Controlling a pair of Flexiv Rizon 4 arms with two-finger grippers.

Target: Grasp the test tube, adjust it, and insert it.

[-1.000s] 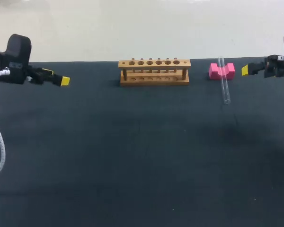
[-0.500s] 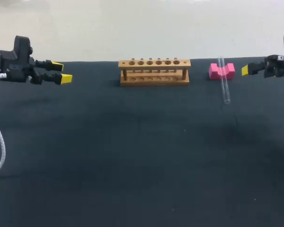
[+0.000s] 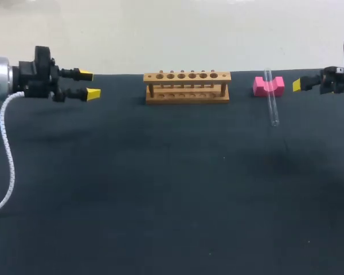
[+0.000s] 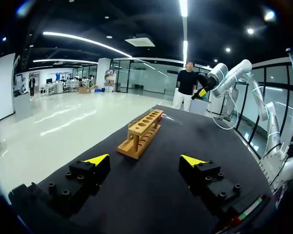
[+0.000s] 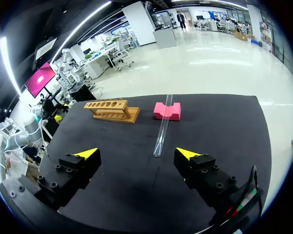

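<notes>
My left gripper (image 3: 89,84) hangs over the far left part of the dark worktop (image 3: 160,189), pointing across towards the middle. Its two yellow-tipped fingers stand wide apart with nothing between them. In the left wrist view the wooden rack (image 4: 141,132) is well ahead of those fingers, seen end on, its row of round holes running away from me.

My right gripper (image 5: 137,153) sits at the far right edge of the worktop, aimed inward. Its fingers are spread too and hold nothing. From above, only one of its yellow tips shows.

The test tube (image 3: 271,97) lies to the right of the rack, well apart from it. It is a clear, slim tube resting across the notch of a pink block (image 3: 268,86). One end pokes past the block on the far side, and the other end reaches out over the worktop on the side nearer the camera. In the right wrist view the tube points roughly at the gap between my right fingers, but its near end stops short of them and touches neither. The pink block is beyond that, with the rack off to one side of it.

The rack stands upright near the back edge of the worktop, about midway between my two grippers. I see no tube in its holes.
</notes>
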